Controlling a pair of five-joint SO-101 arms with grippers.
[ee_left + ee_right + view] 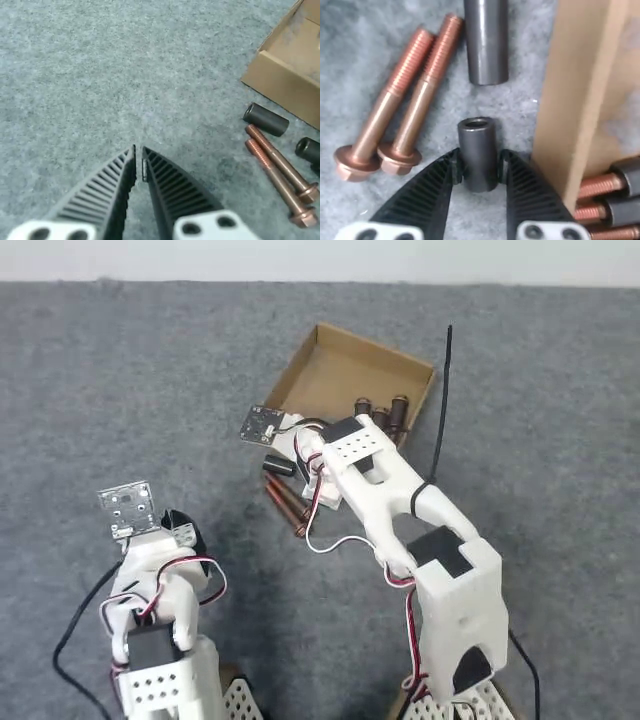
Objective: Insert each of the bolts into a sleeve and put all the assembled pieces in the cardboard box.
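My right gripper (478,162) is closing on a dark sleeve (477,150) standing on the carpet beside the cardboard box's wall (575,90). Two copper bolts (405,110) lie side by side next to it, and a second sleeve (486,40) lies just beyond. In the high view this arm's gripper (300,455) is at the box's near corner (285,385), with the bolts (286,502) on its near side. Three assembled pieces (380,415) lie in the box. My left gripper (139,152) is shut and empty over bare carpet, well short of the bolts (280,165) and a sleeve (266,119).
Grey carpet covers the whole table. The left arm (160,570) stands at the front left, apart from the parts. A black cable (443,390) rises past the box's right side. The box floor (345,365) has free room at its far end.
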